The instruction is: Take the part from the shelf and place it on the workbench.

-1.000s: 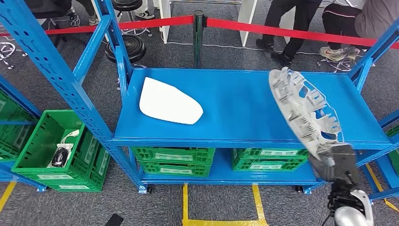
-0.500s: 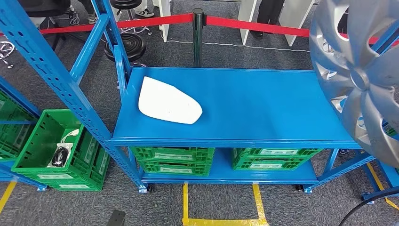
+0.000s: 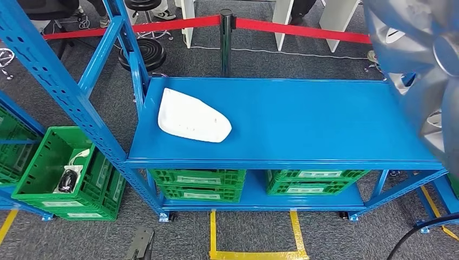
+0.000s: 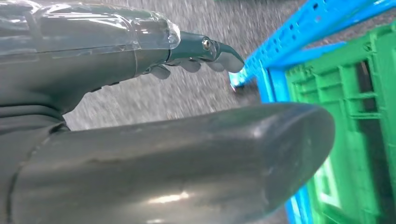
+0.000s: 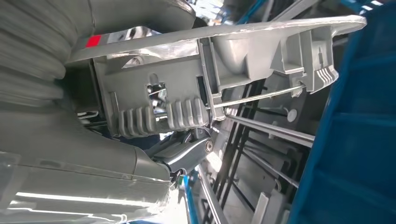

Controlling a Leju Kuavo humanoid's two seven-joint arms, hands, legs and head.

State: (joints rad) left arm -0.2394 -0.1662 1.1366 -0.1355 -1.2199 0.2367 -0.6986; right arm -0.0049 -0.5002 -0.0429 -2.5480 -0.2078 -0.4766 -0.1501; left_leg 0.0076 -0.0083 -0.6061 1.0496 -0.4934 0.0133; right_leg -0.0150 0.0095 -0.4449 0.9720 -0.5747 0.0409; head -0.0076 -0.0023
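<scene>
right hand (image 5: 154, 140) grips the wheel cover (image 3: 427, 70) by its rim. left hand (image 4: 196, 56) holds nothing, fingers loosely apart. cover could slip, edge grip only & it's big.

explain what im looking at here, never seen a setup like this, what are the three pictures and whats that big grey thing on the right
These come from a humanoid robot with two arms and hands. The wide picture is its head camera, looking down at a blue shelf where a white part lies. Green crates sit on the shelf underneath. The big grey blur on the right is a silver wheel cover, very close to the camera. The other two pictures come from cameras at the wrists. The right wrist one shows the right hand gripping the ribbed edge of that wheel cover. The left wrist one shows the left hand holding nothing, with carpet and a green crate behind it.
</scene>
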